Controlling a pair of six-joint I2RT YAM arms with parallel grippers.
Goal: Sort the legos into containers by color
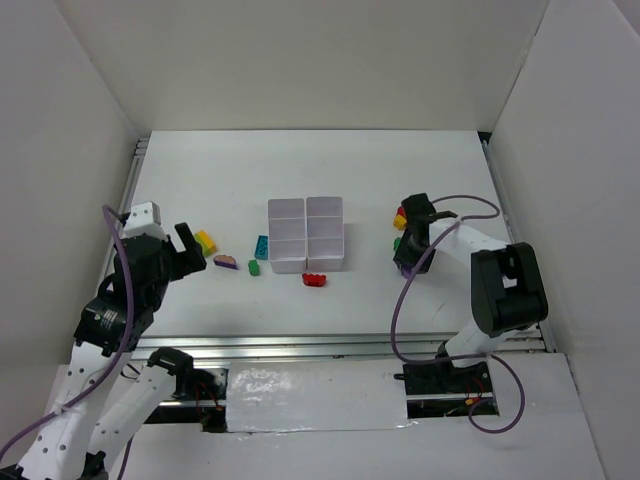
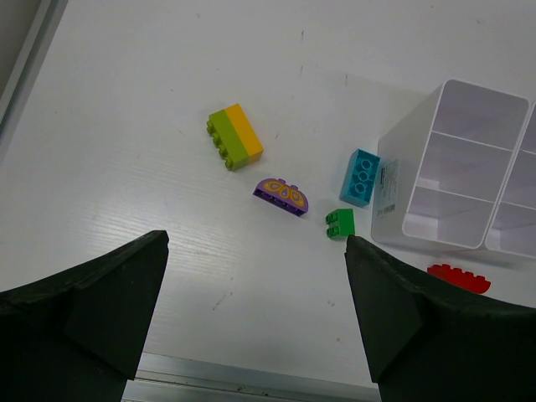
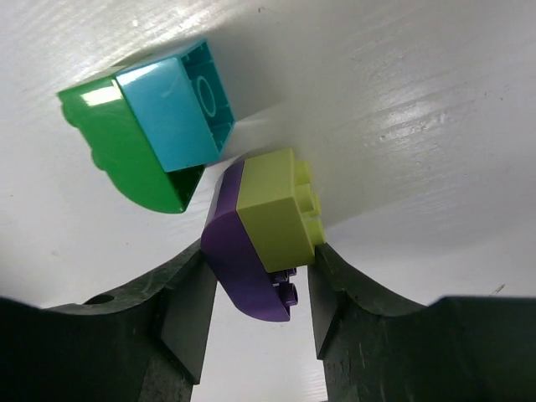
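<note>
In the right wrist view my right gripper point(image 3: 261, 255) is shut on a purple and lime lego point(image 3: 266, 219), one finger against each side. A green and teal lego point(image 3: 146, 134) lies just beyond it. From above, this gripper point(image 1: 406, 250) sits right of the white containers point(image 1: 307, 234), beside a red and yellow lego point(image 1: 400, 218). My left gripper point(image 2: 255, 243) hangs open above bare table. Ahead of it lie a lime and yellow lego point(image 2: 235, 136), a purple one point(image 2: 282, 196), a teal one point(image 2: 360, 177), a small green one point(image 2: 340, 223) and a red one point(image 2: 458, 278).
The six-compartment containers point(image 2: 402, 193) stand mid-table, all compartments looking empty from above. White walls enclose the table on three sides. A metal rail point(image 1: 330, 345) runs along the near edge, with the arm bases on its near side.
</note>
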